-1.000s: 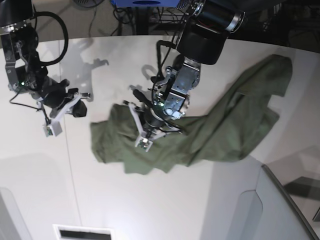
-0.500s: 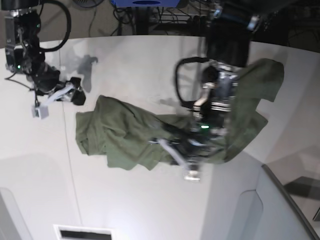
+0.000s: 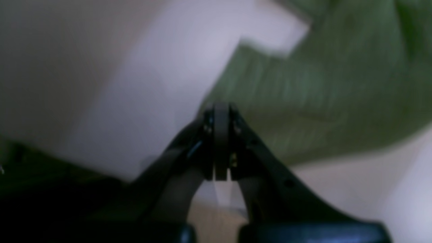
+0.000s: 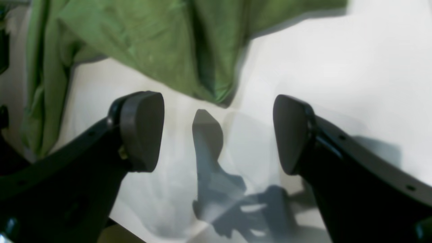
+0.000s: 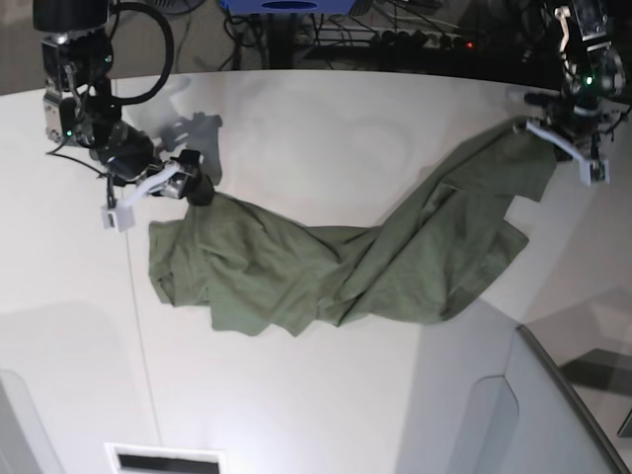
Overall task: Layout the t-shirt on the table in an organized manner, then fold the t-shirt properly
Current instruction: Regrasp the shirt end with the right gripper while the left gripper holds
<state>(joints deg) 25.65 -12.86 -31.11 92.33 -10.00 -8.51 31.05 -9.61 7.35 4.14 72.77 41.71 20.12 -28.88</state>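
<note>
The olive-green t-shirt [image 5: 395, 257] lies stretched in a long wrinkled band across the white table [image 5: 326, 128], from the left to the far right. My left gripper [image 5: 538, 130] is at its far right tip. In the blurred left wrist view the gripper [image 3: 217, 111] is shut, and the t-shirt [image 3: 320, 101] fans out from its tips. My right gripper [image 5: 196, 183] stands at the t-shirt's upper left corner. In the right wrist view it [image 4: 217, 131] is wide open over bare table [image 4: 337, 67], with the t-shirt's edge [image 4: 152, 40] just ahead of the fingers.
A grey angled panel [image 5: 553, 415] rises at the lower right, another [image 5: 25, 425] at the lower left. A thin dark seam [image 5: 138, 336] runs down the table on the left. A slot [image 5: 163, 461] sits at the front edge. Cables [image 5: 296, 30] lie beyond the back edge.
My left arm swung from the t-shirt's middle out to the far right. My right gripper opened beside the left corner. The t-shirt now lies longer and its left end sits further left.
</note>
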